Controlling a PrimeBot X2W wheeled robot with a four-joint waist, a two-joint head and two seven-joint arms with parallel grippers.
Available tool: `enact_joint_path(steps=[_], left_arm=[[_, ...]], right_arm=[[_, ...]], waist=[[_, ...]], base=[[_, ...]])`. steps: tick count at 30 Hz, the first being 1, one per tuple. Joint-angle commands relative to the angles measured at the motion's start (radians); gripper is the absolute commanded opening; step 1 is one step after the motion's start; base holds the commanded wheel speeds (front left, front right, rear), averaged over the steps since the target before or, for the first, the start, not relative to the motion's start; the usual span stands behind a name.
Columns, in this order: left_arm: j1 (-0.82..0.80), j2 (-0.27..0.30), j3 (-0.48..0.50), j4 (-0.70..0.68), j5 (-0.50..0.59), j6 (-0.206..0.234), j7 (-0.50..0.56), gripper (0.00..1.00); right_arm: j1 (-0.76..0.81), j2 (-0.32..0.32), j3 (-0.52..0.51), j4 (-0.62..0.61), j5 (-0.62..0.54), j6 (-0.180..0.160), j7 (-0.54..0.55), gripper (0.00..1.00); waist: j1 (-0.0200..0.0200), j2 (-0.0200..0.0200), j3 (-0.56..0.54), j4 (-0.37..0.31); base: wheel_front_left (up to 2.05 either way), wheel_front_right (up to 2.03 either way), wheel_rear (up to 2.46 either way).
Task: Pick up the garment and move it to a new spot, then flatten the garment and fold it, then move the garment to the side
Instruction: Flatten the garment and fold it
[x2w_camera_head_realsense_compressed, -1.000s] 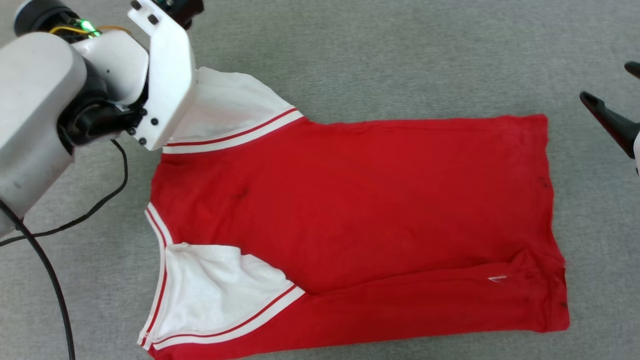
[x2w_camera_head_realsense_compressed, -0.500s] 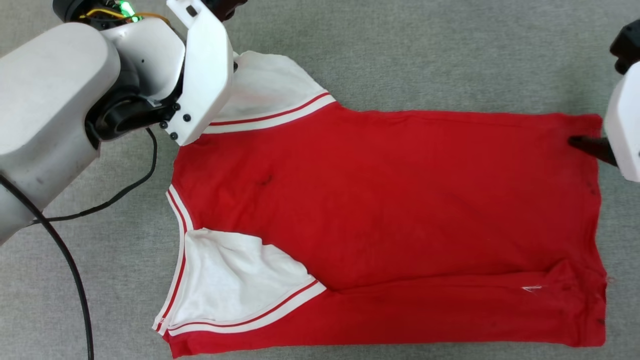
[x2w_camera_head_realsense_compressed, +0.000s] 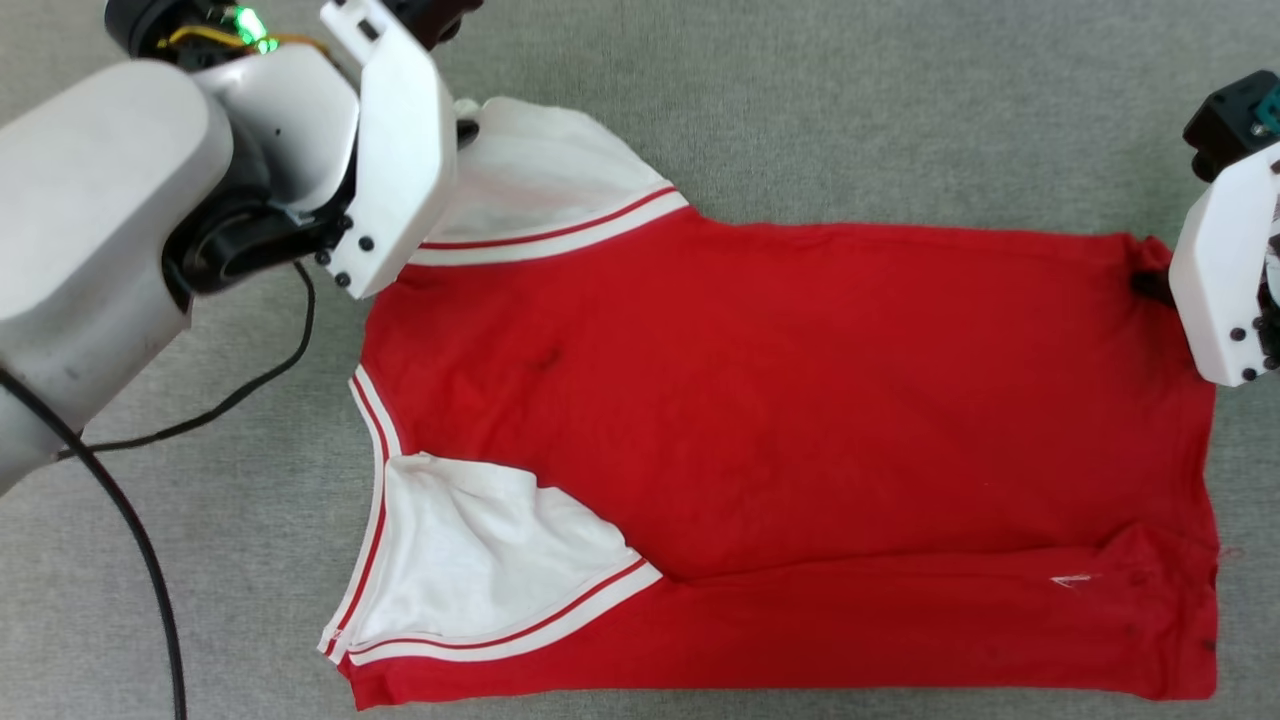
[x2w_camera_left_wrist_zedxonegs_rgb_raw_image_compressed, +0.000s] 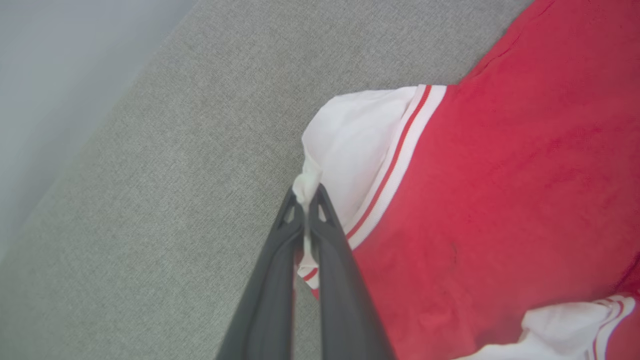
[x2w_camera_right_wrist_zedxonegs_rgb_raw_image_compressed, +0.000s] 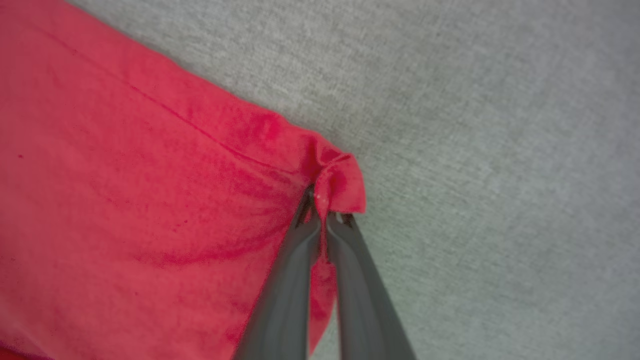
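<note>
The garment (x2w_camera_head_realsense_compressed: 780, 400) is lying spread flat across the middle of the head view on grey carpet (x2w_camera_head_realsense_compressed: 850, 110). The left gripper (x2w_camera_left_wrist_zedxonegs_rgb_raw_image_compressed: 306, 197) is pinching its white sleeve (x2w_camera_left_wrist_zedxonegs_rgb_raw_image_compressed: 350, 145) at upper left. The right gripper (x2w_camera_right_wrist_zedxonegs_rgb_raw_image_compressed: 322, 215) is clamping its red hem corner (x2w_camera_right_wrist_zedxonegs_rgb_raw_image_compressed: 342, 185) at upper right.

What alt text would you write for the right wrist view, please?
The right gripper pinches a bunched corner of the red garment between its two dark fingers. The rest of the garment spreads to the left on a grey surface.
</note>
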Motion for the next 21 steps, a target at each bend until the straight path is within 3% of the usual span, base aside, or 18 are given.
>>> enact_joint_path(steps=[1, 10, 21], left_arm=[[0.015, 0.004, 0.000, -0.002, -0.002, 0.000, -0.009, 0.00], [0.116, 0.059, 0.000, -0.049, -0.035, 0.000, -0.069, 0.00], [0.327, 0.170, 0.000, -0.162, -0.065, 0.002, -0.132, 0.00]], right_arm=[[0.026, 0.015, 0.015, 0.013, 0.008, 0.000, -0.009, 0.00], [0.087, -0.039, 0.024, -0.020, 0.077, 0.000, -0.175, 0.00], [0.251, -0.090, 0.068, -0.074, 0.146, 0.000, -0.272, 0.00]], waist=[[0.0001, 0.0000, -0.024, -0.003], [0.0001, 0.0000, -0.186, 0.004], [0.0001, 0.0000, -0.313, 0.010]], base=[[0.00, 0.00, 0.00], [0.00, 0.00, 0.00], [0.00, 0.00, 0.00]])
